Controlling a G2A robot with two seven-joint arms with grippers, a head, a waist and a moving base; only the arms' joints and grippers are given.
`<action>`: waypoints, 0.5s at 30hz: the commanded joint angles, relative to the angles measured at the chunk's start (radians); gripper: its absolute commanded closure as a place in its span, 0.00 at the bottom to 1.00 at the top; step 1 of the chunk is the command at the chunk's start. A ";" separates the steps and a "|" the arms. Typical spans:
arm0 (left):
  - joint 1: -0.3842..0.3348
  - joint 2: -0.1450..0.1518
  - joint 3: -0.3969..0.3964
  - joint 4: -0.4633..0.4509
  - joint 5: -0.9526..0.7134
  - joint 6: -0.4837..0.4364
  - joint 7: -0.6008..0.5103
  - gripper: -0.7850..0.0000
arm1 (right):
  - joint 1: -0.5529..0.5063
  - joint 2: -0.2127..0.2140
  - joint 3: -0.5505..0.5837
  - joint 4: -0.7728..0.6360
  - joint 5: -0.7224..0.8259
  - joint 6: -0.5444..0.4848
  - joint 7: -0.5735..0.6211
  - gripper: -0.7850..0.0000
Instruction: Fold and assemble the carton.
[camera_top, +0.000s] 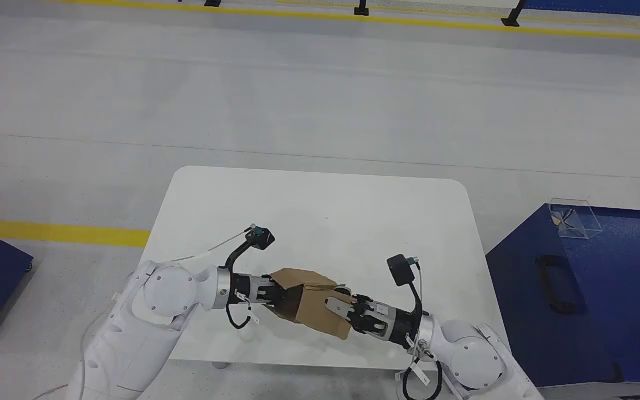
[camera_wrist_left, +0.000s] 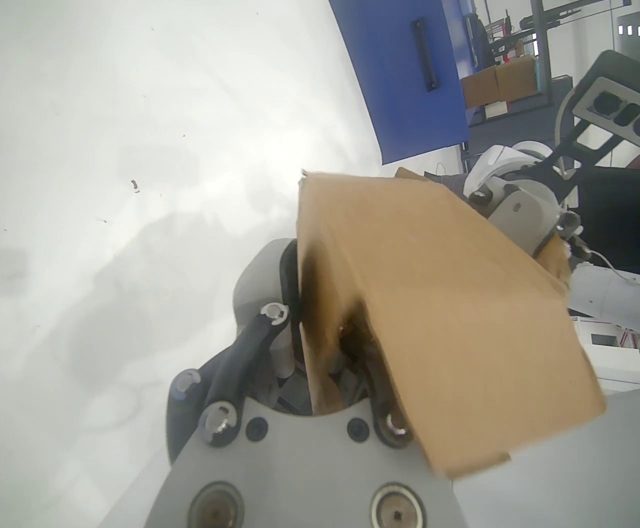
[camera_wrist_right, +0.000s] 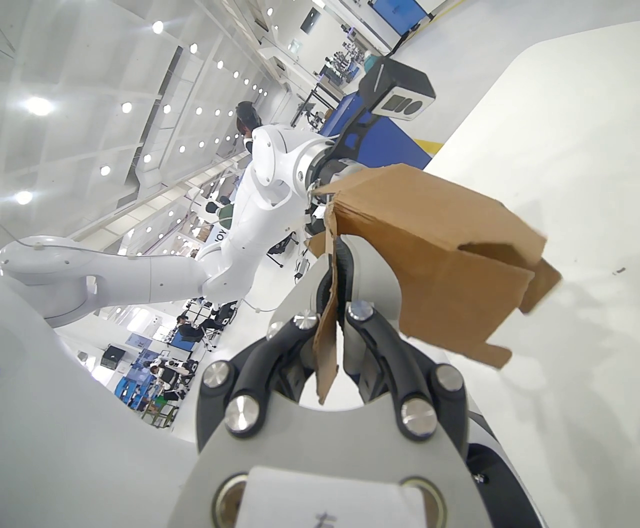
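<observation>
Down at the 6 o'clock edge of the table (camera_top: 320, 205), the carton (camera_top: 310, 300) is hanging between both arms, and it looks lifted off the surface, since the right wrist view shows its shadow on the white top underneath.

The left gripper (camera_wrist_left: 320, 325) comes in from about 9 o'clock and is clamped shut on one cardboard wall, with the panel edge running straight down between its fingers. The right gripper (camera_wrist_right: 332, 295) comes in from roughly 4 o'clock and pinches a thin flap at the opposite end, fingers closed tight on it.

My guess at why it's held like this: with a grip on each end, the arms can pull or twist against each other to square up the sleeve, and keeping it in the air leaves the loose flaps free to swing. It's only partly formed right now. The body is skewed rather than square, and a couple of flaps (camera_wrist_right: 537, 282) stick out unfolded on the side facing the table.

As for orientation, the long axis runs roughly 10 o'clock to 4 o'clock in the top view, basically gripper to gripper, with a broad brown panel facing up. I can't tell from these shots which end is meant to be the bottom.
</observation>
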 joint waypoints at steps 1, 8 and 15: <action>0.004 0.002 -0.004 0.001 -0.009 -0.002 0.000 1.00 | -0.003 -0.001 0.000 0.004 0.003 0.000 -0.019 0.00; 0.000 0.002 -0.011 0.032 -0.109 0.022 0.009 1.00 | -0.024 0.001 0.040 0.014 0.035 -0.008 -0.088 0.00; -0.002 0.001 -0.015 0.037 -0.116 0.020 0.023 1.00 | -0.030 0.001 0.055 0.013 0.068 -0.012 -0.098 0.00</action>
